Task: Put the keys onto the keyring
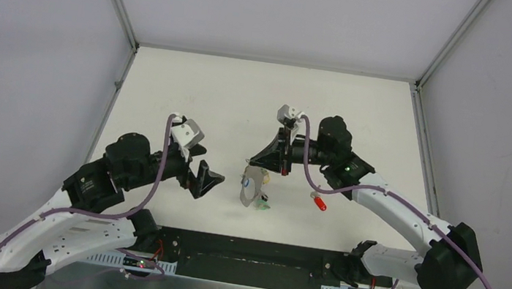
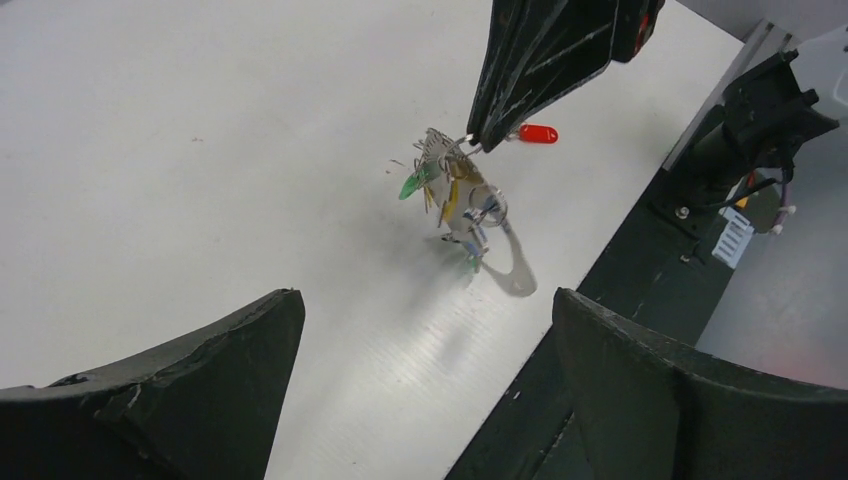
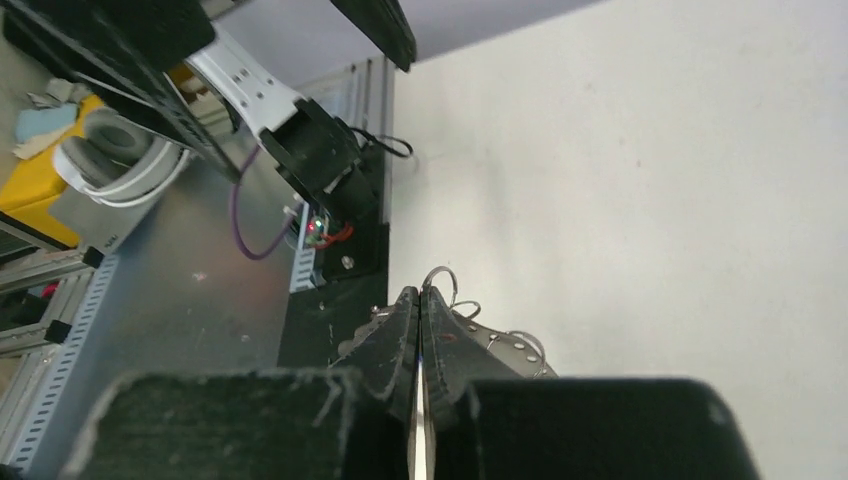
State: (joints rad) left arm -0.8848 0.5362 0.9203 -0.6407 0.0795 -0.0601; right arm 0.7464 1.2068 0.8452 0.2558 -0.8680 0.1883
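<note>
Metal keyring (image 1: 247,189): hanging, pinched by right gripper (image 3: 420,310).
Left gripper (image 1: 206,170): spread, left of keyring.
Red key (image 1: 319,202): loose right of keyring; likely needs fetching and threading next.

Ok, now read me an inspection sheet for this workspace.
Surface: white table, matte.
Job's things: keyring with green and yellow keys hangs from the right gripper; red key lies loose on the table.
Clutter: nothing seen.
Grippers: left gripper open, empty; right gripper shut on the keyring.
Cables: purple cables run along both arms.
Surroundings: grey walls, black base plate.
</note>
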